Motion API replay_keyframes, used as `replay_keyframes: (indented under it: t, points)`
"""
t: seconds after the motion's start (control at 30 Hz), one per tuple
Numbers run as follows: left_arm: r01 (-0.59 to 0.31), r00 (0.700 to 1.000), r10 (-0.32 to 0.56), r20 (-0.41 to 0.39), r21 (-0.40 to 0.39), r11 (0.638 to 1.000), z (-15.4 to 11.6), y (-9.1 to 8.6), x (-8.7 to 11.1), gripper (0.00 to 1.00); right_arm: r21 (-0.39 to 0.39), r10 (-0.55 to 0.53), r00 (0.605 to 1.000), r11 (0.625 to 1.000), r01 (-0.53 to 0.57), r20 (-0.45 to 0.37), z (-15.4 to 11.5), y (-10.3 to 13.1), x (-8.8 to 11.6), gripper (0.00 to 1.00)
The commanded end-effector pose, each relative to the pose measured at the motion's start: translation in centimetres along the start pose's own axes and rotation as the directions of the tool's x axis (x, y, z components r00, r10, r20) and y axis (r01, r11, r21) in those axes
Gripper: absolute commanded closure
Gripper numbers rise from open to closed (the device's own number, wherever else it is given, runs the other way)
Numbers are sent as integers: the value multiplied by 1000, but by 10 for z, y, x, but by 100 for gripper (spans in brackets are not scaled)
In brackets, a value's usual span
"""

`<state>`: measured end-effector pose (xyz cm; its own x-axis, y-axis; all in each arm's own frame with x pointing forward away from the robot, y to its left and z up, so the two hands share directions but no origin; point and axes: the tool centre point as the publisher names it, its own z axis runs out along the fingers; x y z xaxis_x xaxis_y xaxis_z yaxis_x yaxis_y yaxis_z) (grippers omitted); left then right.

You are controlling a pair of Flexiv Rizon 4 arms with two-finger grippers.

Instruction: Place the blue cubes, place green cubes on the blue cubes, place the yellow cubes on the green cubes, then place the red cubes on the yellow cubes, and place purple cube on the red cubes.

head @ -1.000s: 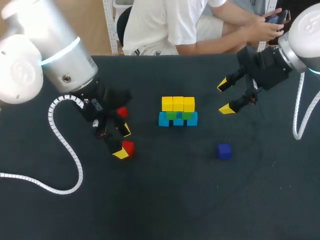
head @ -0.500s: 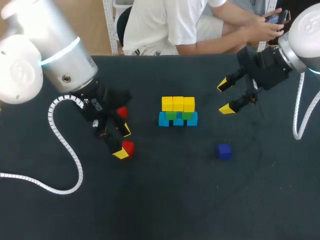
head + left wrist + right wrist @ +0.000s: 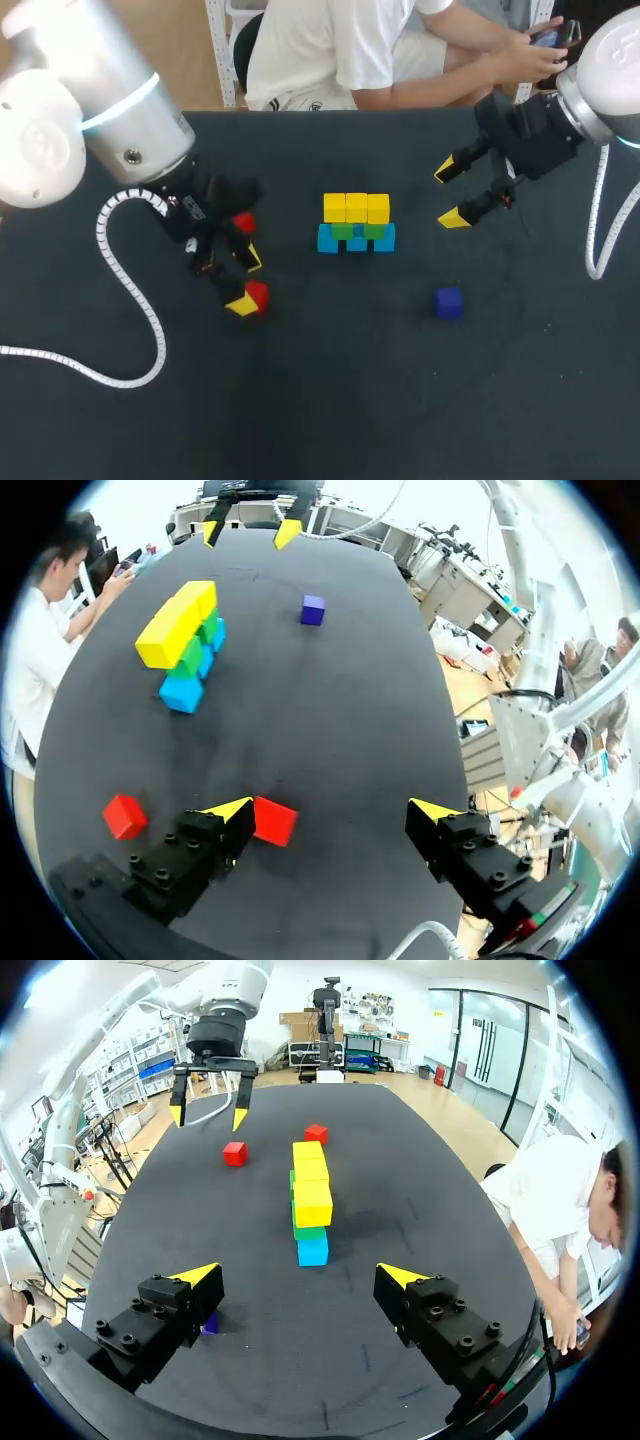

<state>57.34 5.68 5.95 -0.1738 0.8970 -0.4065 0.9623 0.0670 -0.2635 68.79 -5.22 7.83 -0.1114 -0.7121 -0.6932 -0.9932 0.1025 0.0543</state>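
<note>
Your open left gripper (image 3: 332, 810) is well above the small red cube (image 3: 274, 821), which sits on the table below its fingers (not centred), so shift sideways and down before closing.

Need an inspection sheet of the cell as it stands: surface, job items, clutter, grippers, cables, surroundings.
surface: dark table.
job's things: three blue cubes in a row, two green cubes on them, three yellow cubes on top; two red cubes loose near the left gripper; purple cube alone, apart from the stack.
clutter: nothing seen.
grippers: left gripper open, holding nothing; right gripper open, holding nothing.
cables: left white hose loops over the table; right white hose hangs beside its arm.
surroundings: nothing seen reaching over the table.
</note>
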Motion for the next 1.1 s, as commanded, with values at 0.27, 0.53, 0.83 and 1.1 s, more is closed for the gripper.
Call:
replay_keyframes:
  t: [0.27, 0.53, 0.83, 1.1]
  points:
    - [-7, 1000, 7, 15, -22, 1000, -10, 14, 4, 0, 1, -1, 1000, 1000, 1, 1, 0, 0, 0, 0]
    - [5, 997, -3, -81, 24, 1000, 2, 8, 9, 0, 1, -1, 1000, 1000, 1, 1, 0, 0, 0, 0]
    - [37, 981, -23, -194, 72, 997, 23, 8, 21, 0, 1, -1, 1000, 1000, 1, 1, 0, 0, 0, 0]
    - [26, 971, -11, -240, 61, 998, 19, 17, 20, 0, 1, -1, 1000, 1000, 1, 1, 0, 0, 0, 0]
